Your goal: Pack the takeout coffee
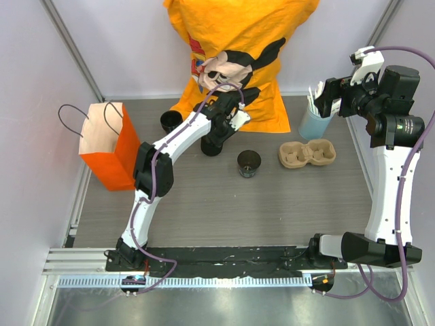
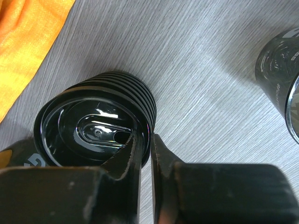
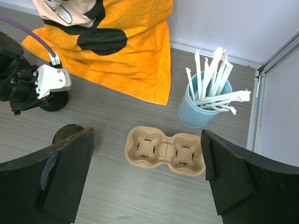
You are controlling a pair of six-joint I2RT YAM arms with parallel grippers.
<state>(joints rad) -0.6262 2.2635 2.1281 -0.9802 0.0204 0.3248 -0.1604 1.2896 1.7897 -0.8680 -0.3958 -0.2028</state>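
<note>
Packing not yet under way, judging from the layout. Found the small black disposable coffee cup (image 1: 170, 121), unlidded, upright in the upper centre-left of the overhead view, between the tall orange paper bag (image 1: 112, 159) at far left and the left gripper (image 1: 219, 138), touched by neither. Caught that left gripper clenched instead on the short ribbed stack of black round lids (image 2: 93, 126), 1 finger inside the top lid's rim and 1 outside, with the black cup with white print (image 2: 275, 65) at the right edge of the wrist view. Saw the right gripper (image 3: 147, 135) spread wide, holding nothing, with the tan pulp 2-cup carrier (image 3: 163, 151) framed between its fingers. Left to do, as judged: grasping the coffee cup, carrying it leftward, lowering it into the bag.
</note>
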